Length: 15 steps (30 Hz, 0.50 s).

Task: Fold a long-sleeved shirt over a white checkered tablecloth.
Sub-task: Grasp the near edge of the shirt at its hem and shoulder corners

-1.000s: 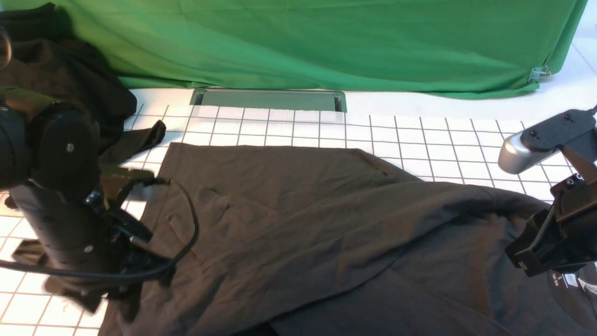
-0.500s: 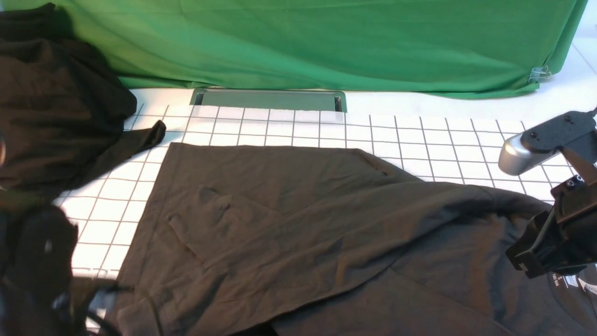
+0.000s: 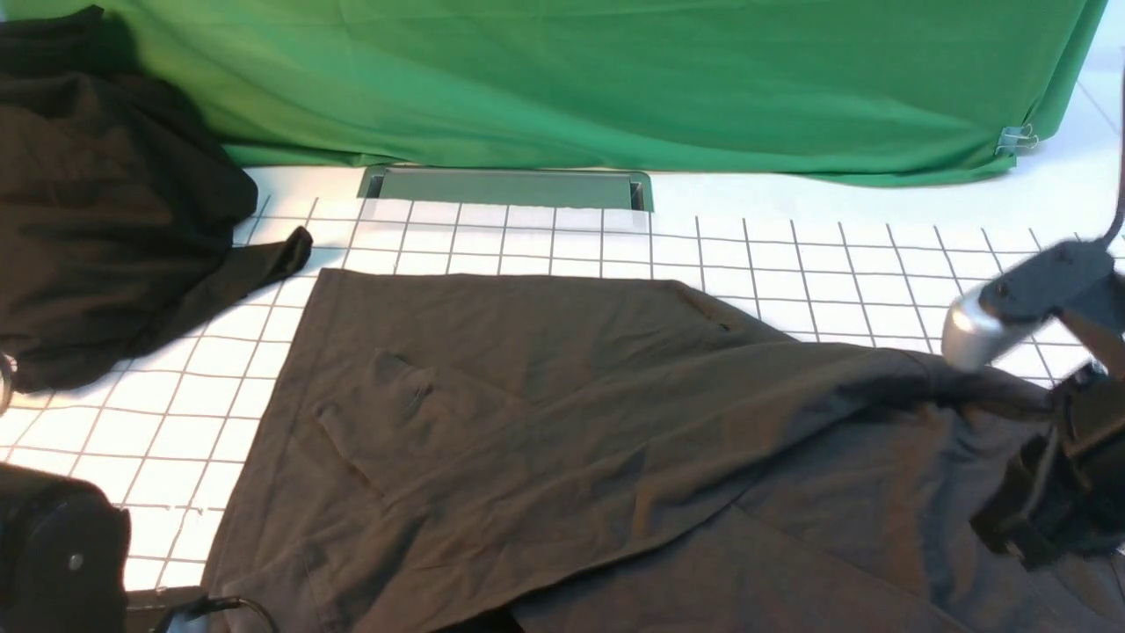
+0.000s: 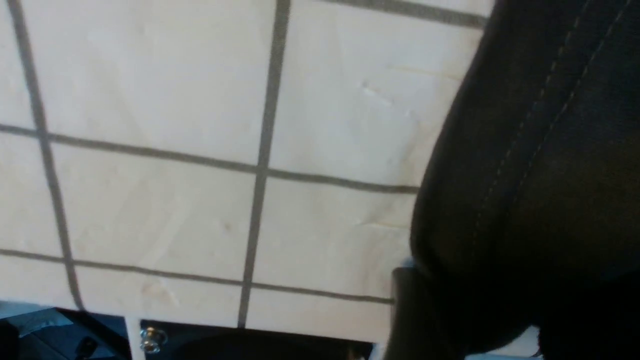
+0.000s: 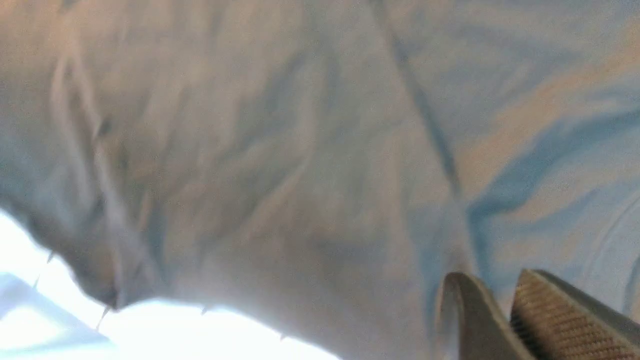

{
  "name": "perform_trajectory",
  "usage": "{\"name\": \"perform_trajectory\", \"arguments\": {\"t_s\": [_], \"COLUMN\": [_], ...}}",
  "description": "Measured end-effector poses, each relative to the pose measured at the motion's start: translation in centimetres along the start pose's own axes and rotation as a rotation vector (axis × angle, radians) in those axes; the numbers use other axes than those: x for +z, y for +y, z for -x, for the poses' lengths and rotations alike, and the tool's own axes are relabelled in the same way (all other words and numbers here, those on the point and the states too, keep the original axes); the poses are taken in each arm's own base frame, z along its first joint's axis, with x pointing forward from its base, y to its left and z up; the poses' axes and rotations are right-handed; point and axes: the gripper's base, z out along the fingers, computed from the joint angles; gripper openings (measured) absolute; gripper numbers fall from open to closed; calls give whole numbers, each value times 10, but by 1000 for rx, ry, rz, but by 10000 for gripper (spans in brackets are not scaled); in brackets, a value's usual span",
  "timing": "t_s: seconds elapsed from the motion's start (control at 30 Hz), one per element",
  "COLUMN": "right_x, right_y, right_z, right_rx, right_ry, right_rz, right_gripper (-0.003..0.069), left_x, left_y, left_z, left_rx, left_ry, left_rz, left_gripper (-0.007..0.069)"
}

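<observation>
The long-sleeved shirt (image 3: 562, 422), dark brownish-black, lies spread over the white checkered tablecloth (image 3: 791, 264). Its print is hidden. At the right edge my right gripper (image 3: 1024, 527) hovers above the shirt. In the right wrist view its fingers (image 5: 492, 280) stand almost together, with a crease of the shirt (image 5: 300, 165) running below them. My left arm (image 3: 53, 563) is low in the near left corner. The left wrist view shows the stitched hem of the shirt (image 4: 540, 150) beside the open left gripper (image 4: 475, 310), with one finger (image 4: 405, 310) showing beside the tablecloth (image 4: 150, 190).
A second, deeper-black garment (image 3: 105, 211) is heaped at the far left, one flap reaching onto the grid. A green drape (image 3: 615, 79) hangs along the back with a metal slot (image 3: 505, 187) below it. The table's near edge (image 4: 200, 325) shows under the left wrist.
My left arm has swung from over the shirt's left edge down into the near left corner. My right gripper has shifted slightly above the shirt and now hides the neck label in the front view.
</observation>
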Motion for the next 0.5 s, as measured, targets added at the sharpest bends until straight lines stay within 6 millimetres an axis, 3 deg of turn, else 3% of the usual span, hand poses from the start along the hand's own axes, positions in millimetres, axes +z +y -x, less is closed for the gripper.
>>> {"name": "perform_trajectory", "arguments": {"t_s": [0.1,0.2,0.37,0.5], "right_x": [0,2,6,16], "right_y": [8,22,60,91], "right_z": [-4,-4,-6,-14], "right_rx": [-49,-116,-300,-390], "right_ry": [49,71,100,113], "right_rz": [48,78,132,152], "right_gripper": [133,133,134,162], "left_x": [3,2,-13,-47], "left_y": [-1,-1,-3,-2], "left_z": [-1,-1,3,1], "left_rx": [-13,-9,37,69], "left_ry": [-4,-4,-5,-94], "left_rz": [-20,-23,-11,-19], "left_gripper": [106,41,29,29]}}
